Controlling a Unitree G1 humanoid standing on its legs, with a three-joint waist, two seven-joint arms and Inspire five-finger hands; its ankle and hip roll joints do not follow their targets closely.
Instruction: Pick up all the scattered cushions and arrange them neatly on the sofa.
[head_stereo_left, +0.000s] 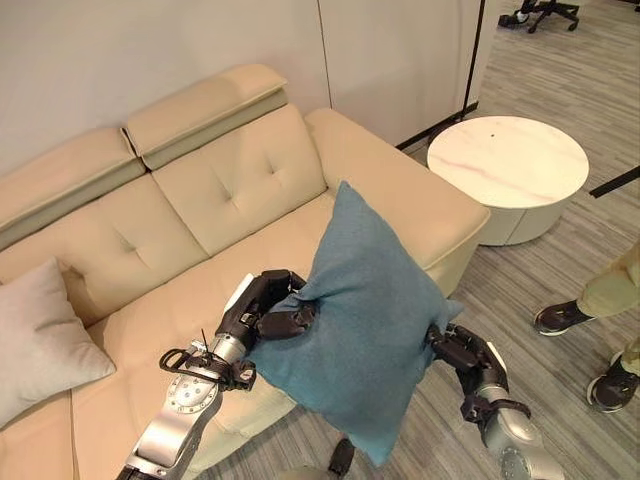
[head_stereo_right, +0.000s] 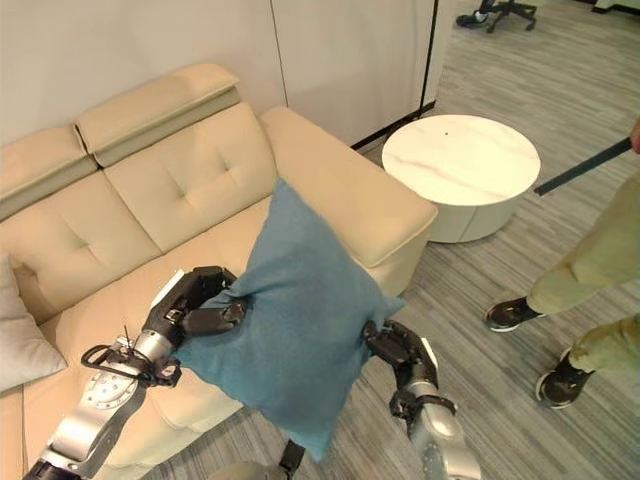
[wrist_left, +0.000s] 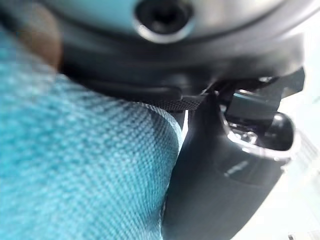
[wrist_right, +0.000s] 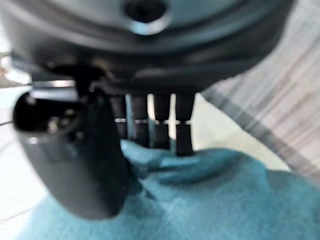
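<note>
Teal cushion hides both hands' fingers, above sofa.

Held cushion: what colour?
Teal blue, plain weave; the cushion shows best in the left eye view.

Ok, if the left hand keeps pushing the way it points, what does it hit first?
The teal cushion that the left hand grips; behind that, probably the sofa armrest, though depth is unclear.

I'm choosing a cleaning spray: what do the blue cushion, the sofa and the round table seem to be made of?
Blue cushion: woven fabric, matte; the weave shows in the left wrist view. Sofa: cream leather or a leather look-alike, smooth with a soft sheen and tufted dimples. Round table: marble-look top, pale with faint veins; real stone or laminate is unclear.
</note>
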